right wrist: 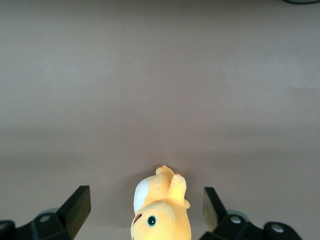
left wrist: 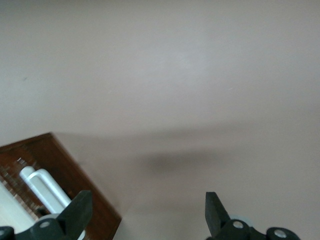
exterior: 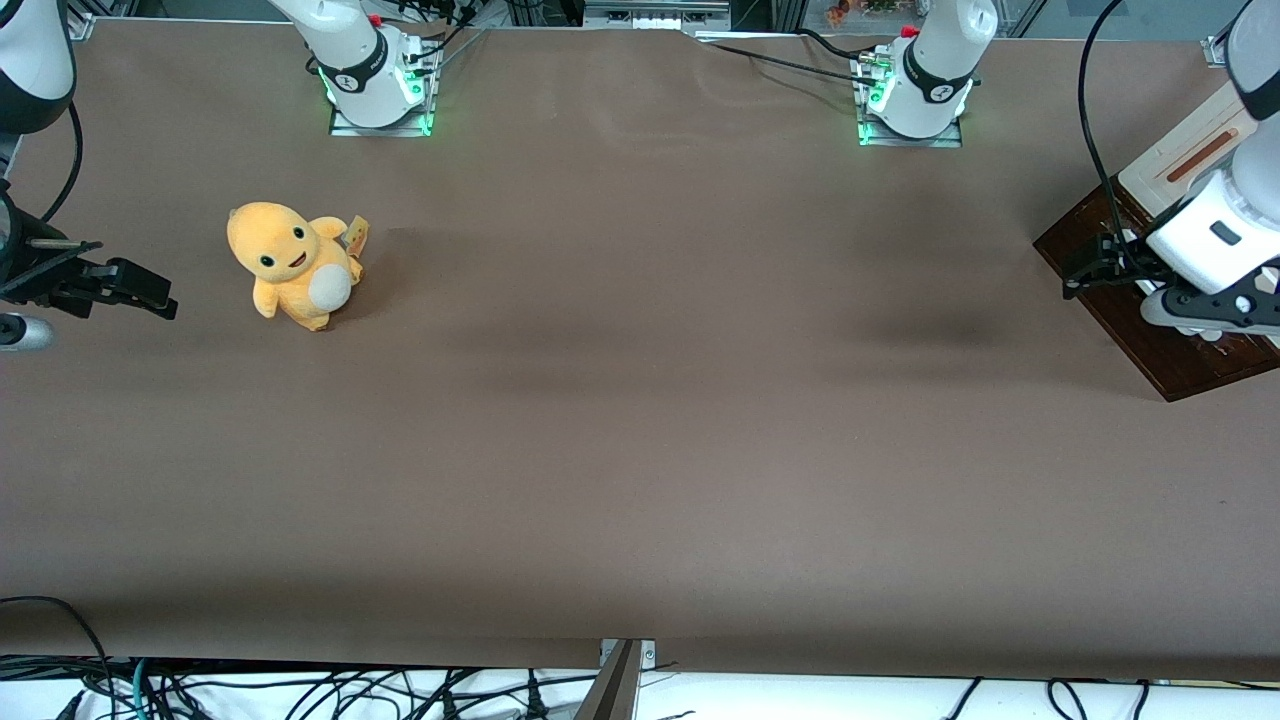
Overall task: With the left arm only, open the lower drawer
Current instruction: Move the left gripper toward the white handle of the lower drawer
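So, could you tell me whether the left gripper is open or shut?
Open: the gripper shows its fingers spread wide over the table beside the lower drawer, holding nothing.

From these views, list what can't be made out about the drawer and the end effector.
- Lower drawer: front view, arm covers its handle and the frame edge cuts it off; open or shut unclear.
- White handle: wrist view, one end hidden by a finger.
- End effector: open, over the table beside the drawer; not touching the handle.

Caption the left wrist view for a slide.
Open gripper hovers over the table beside the drawer, handle ungrasped.
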